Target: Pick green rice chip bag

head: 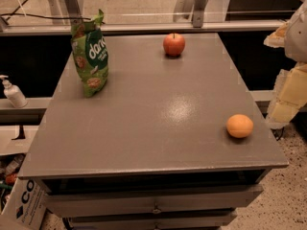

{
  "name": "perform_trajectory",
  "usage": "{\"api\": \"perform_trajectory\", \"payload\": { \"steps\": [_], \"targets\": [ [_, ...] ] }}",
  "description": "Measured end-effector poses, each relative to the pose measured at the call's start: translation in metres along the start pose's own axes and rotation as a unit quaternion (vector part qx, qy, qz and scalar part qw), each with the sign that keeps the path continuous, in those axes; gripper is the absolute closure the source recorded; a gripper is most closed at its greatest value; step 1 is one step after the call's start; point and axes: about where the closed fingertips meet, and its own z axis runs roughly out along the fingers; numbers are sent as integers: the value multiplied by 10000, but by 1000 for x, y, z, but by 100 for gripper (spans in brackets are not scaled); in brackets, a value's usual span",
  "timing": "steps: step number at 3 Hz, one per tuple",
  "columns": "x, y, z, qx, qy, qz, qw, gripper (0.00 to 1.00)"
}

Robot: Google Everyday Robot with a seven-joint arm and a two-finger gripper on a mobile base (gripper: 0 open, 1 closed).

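Green rice chip bag: the green rice chip bag stood on the far left part of the grey cabinet top, close to its left edge.
Long axis of the bag: it was vertical, with a small lean. The crimped top edge pointed up and the bottom rested on the surface.
Facing of the bag: I saw the printed front with the white letters, turned a little toward the right side.
Nearest things: the red apple was at the far edge, well apart to the right of the bag. The orange lay near the right edge, on the near side.
Gripper: the gripper was at the right border of the view, outside the right edge of the cabinet top and touching nothing.
Gripper state: it was spread wide open.
Direction to the bag: from the gripper, the bag lay far to the left and further back, across the whole top.
My judgement for the move: I thought the reach should pass behind the orange and in front of the apple, then take the bag across its narrow width.
Off the cabinet: a white pump bottle stood on a lower ledge at the left.
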Motion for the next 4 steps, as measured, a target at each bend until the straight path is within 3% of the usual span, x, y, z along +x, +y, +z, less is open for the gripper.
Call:
{"api": "perform_trajectory", "payload": {
  "steps": [2, 3, 4],
  "targets": [
    [-2, -3, 4, -42, -169, -1, 9998, 0],
    [-20, -11, 32, -277, -770, 3, 9966, 0],
    [-57, -23, 60, -522, -1481, 24, 9876, 0]
  ]
}}
